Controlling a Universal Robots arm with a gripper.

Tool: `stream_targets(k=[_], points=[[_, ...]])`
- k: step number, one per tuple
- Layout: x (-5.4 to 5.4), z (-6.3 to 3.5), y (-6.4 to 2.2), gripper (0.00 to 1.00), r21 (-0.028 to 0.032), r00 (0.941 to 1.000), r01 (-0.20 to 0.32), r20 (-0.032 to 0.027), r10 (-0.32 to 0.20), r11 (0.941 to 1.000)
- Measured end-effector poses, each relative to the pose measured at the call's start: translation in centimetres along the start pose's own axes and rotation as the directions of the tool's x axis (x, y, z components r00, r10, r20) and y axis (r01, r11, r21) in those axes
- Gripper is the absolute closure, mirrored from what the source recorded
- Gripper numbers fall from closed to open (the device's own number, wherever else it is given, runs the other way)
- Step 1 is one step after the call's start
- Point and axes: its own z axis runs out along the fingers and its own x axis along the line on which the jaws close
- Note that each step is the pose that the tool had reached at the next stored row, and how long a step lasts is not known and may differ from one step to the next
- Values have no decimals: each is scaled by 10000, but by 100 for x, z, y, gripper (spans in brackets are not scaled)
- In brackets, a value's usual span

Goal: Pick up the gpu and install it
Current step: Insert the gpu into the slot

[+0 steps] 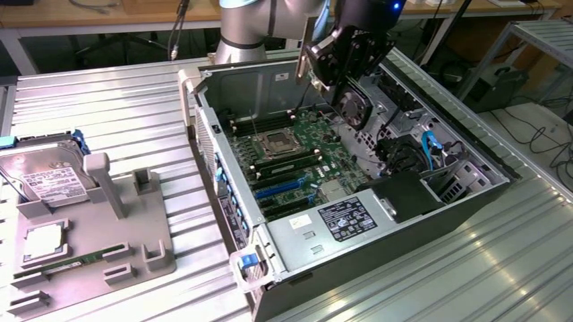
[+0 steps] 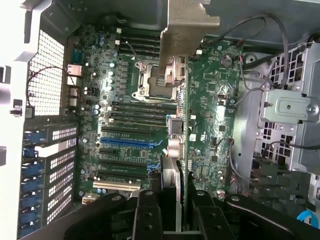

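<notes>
At eight o'clock in the exterior view, nearest, a grey holder tray (image 1: pixel 125 235) is carrying a hard drive (image 1: pixel 49 178) and a memory stick (image 1: pixel 85 258). At centre the open computer case (image 1: pixel 224 87) is lying with its motherboard (image 1: pixel 296 154) exposed. Farther off, toward one o'clock, the gripper (image 1: pixel 347 77) is clenching the gpu (image 1: pixel 355 107), which is hanging above the motherboard; in the wrist view its fingers (image 2: pixel 147 217) are pinching the card edge-on, silver bracket (image 2: pixel 187 30) farthest from them
</notes>
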Motion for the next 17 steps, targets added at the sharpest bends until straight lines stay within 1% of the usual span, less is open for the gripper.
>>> stream_targets(k=[7,13,17], points=[[0,0,0,72,-12,9990,437,-10,-437,9990],[0,0,0,72,-24,9962,867,-19,-868,9962],[0,0,0,72,-30,9944,1055,-23,-1055,9944]])
